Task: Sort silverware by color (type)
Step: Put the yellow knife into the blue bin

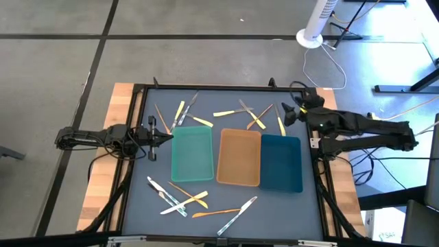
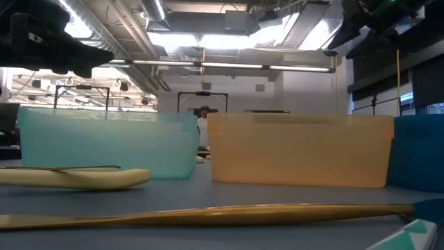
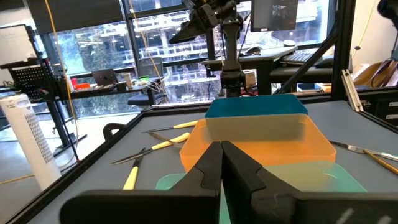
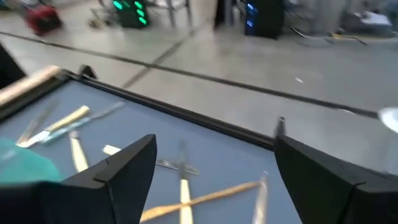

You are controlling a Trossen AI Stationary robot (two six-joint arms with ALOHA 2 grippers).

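Risk of snagging two pieces at once: crossed silverware behind the tan tray, overlapping closely, so a careless pinch likely to lift or scatter a neighbour. Also a chance of clipping the dark-blue tray on descent. Right gripper spread wide, empty, poised above the far cluster (height hard to judge from above). Left gripper closed tight, empty, by the teal tray. More utensils near the front edge; trays seemingly unfilled.

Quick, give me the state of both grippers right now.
Left gripper: shut, holding nothing, at the left edge of the teal tray.
Right gripper: open, holding nothing, above the silverware behind the trays.
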